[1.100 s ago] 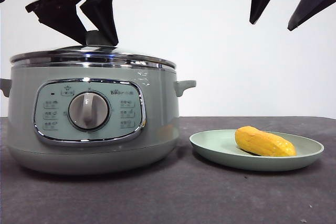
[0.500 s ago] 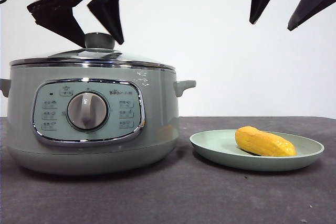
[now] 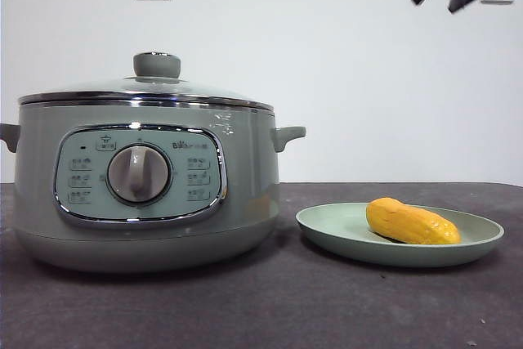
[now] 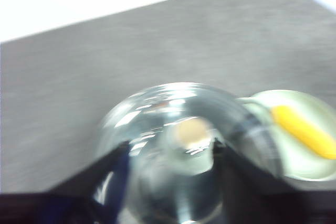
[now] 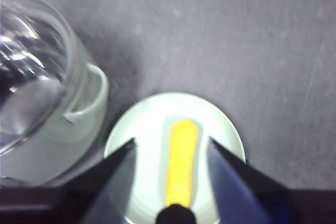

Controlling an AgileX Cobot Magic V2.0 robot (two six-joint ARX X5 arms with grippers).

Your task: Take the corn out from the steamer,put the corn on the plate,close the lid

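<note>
The corn (image 3: 412, 222) is seen lying on its side in the plate (image 3: 327, 230), which rests on the desk (image 3: 270, 308) just beside the steamer (image 3: 245, 194). The lid (image 3: 155, 87) is seated on the steamer's rim, so all three steps are judged complete. Little risk is left: the lid's knob (image 4: 191, 132) or the plate could be knocked if an arm were lowered carelessly. The right end effector (image 5: 170, 148) is held high above the plate, jaws spread wide with nothing gripped, the corn lying directly beneath the gap. The left end effector (image 4: 170, 148) is likewise parted and empty, poised above the lid, well apart from the corn.
</note>
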